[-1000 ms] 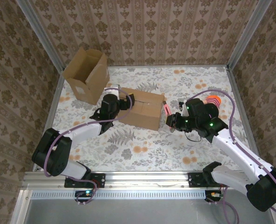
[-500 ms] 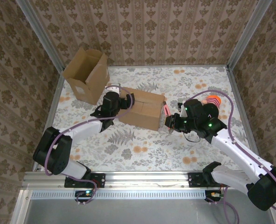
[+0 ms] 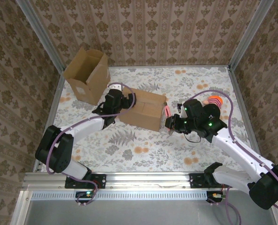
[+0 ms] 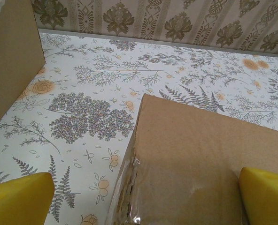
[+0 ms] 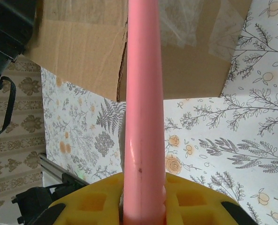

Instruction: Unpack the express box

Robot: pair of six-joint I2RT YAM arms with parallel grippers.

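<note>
I have the sealed brown cardboard express box (image 3: pixel 146 110) lying in the middle of the floral table (image 3: pixel 190 154). Its long axis runs across the table between my two arms, with the left end a little farther from the bases than the right. The left gripper (image 3: pixel 127 101) is at the box's left end with its jaws spread as wide as they go and nothing in them. On the left wrist camera the yellow fingers (image 4: pixel 18 197) sit either side of the box's left edge, the left one over the table and the right one over the cardboard. The right gripper (image 3: pixel 173 122) is closed narrowly around a long pink plastic rod-shaped tool (image 3: pixel 167 110), and that is the one doing the work. On the right wrist camera the tool (image 5: pixel 143 117) runs straight ahead from the fingers and crosses the box's vertical corner edge (image 5: pixel 82 47), beside a strip of clear tape (image 5: pixel 190 23) on the end face. The box therefore lies directly ahead of the tool, along the tool's own axis. The tip runs off the top of that picture, so I cannot tell whether it touches the cardboard. I judge the right arm is the one placed to work the taped seam, while the left is placed to clamp and steady the far end. An open, upright brown carton (image 3: pixel 87 75) stands well apart at the far left corner.
</note>
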